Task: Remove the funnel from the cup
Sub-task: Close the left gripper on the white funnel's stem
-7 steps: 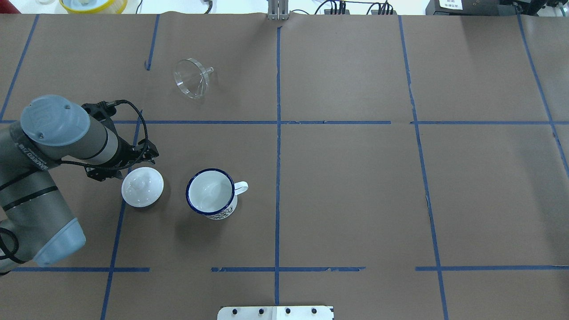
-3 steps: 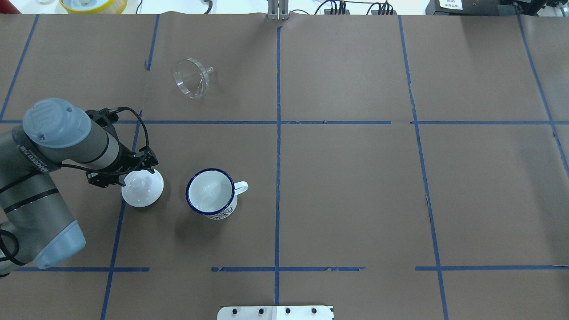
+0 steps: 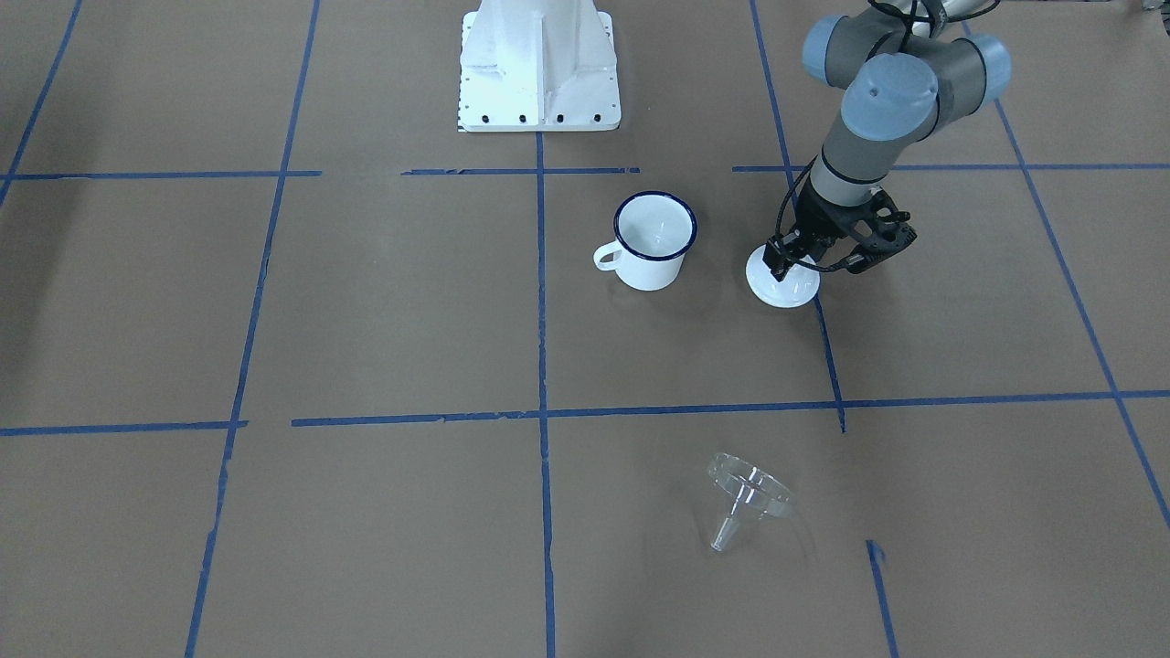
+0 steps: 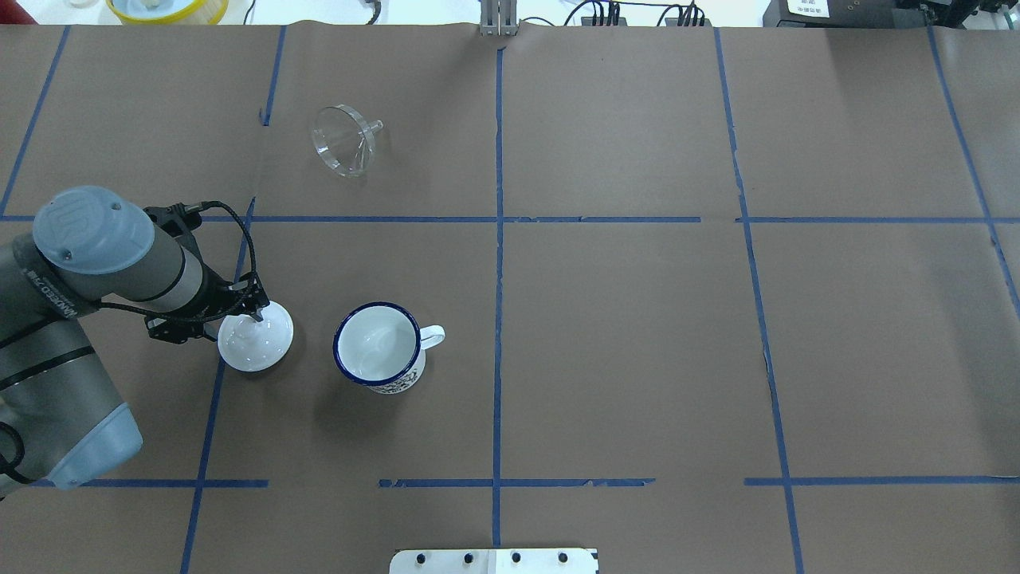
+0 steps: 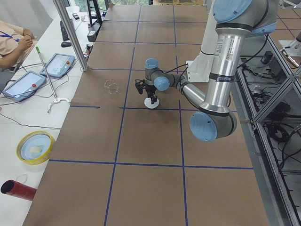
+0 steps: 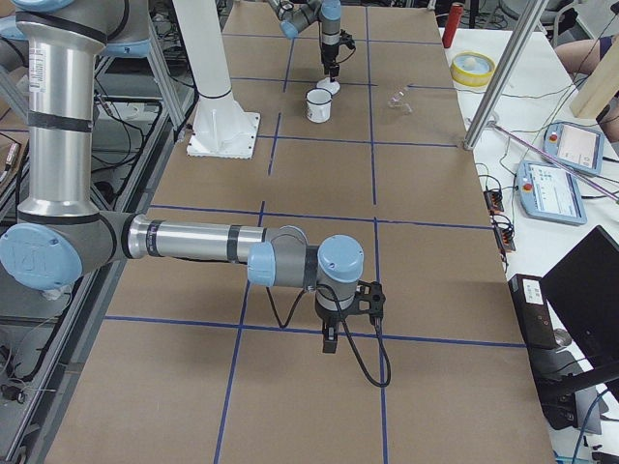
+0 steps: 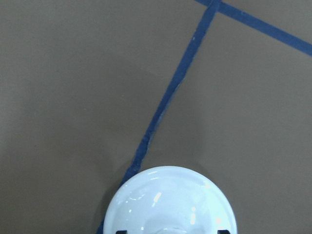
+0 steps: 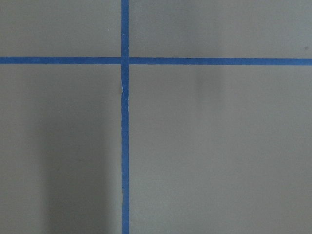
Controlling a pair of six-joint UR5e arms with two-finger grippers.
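Though gapped, blue tape grid (image 4: 497, 319) on brown paper (image 4: 621, 351).

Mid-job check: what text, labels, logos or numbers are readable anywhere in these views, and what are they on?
"UR", faintly, on the left arm's blue joint cap.
Sticker on the left arm's grey link: too blurred.
Dark print on the white blue-rimmed enamel mug: unreadable.
White label beyond the table: too small.
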